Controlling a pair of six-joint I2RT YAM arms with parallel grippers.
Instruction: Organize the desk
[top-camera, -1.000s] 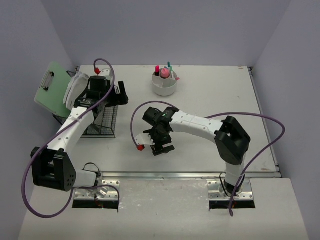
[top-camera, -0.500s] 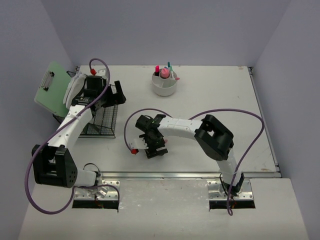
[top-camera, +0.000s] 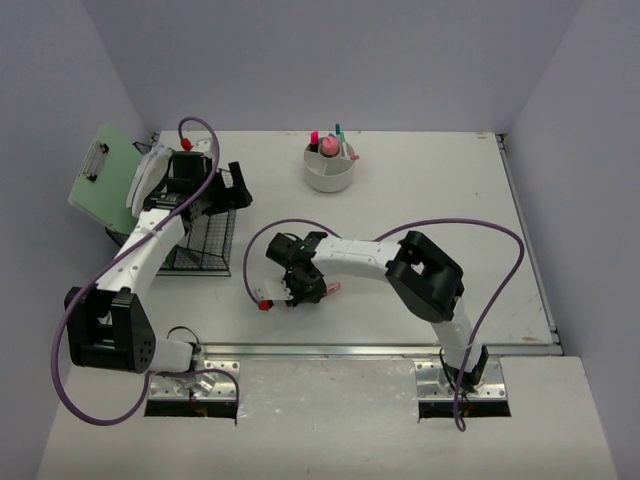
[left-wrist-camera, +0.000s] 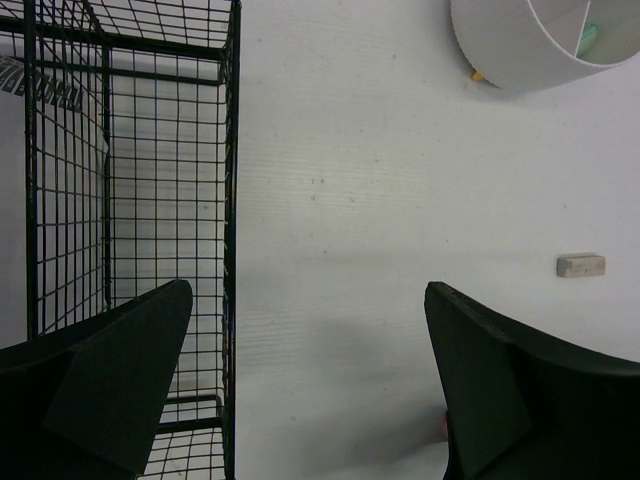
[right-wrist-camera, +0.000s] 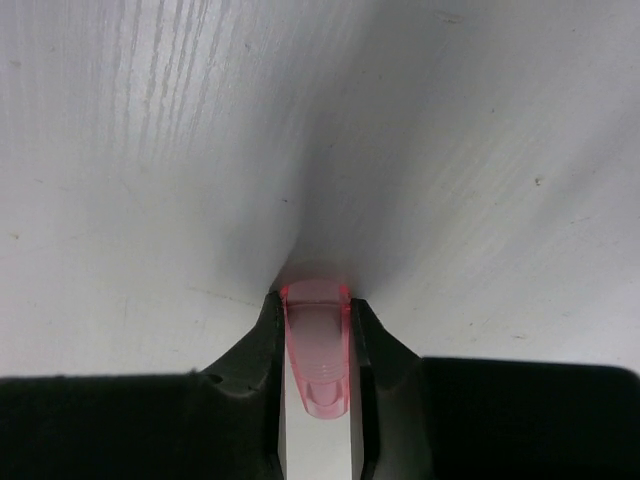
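The desk (top-camera: 430, 200) is a flat off-white tabletop. My right gripper (top-camera: 303, 286) is low over its front middle and shut on a pen with a translucent pink cap (right-wrist-camera: 317, 360). The cap is pinched between both fingertips (right-wrist-camera: 270, 320) and touches the desk. Its pink end (top-camera: 333, 288) sticks out to the right of the gripper. My left gripper (top-camera: 234, 186) hangs wide open over the right edge of a black wire basket (left-wrist-camera: 130, 200), with nothing between its fingers (left-wrist-camera: 110, 380).
A white round holder (top-camera: 329, 170) with pens stands at the back middle, and its rim (left-wrist-camera: 530, 50) shows in the left wrist view. A green clipboard (top-camera: 103, 175) leans at the far left. A small beige block (left-wrist-camera: 581, 265) lies on the desk.
The right arm has swung left and down to the desk, and its jaws have closed on the pink-capped pen. The left arm shifted slightly at first and then stayed still.
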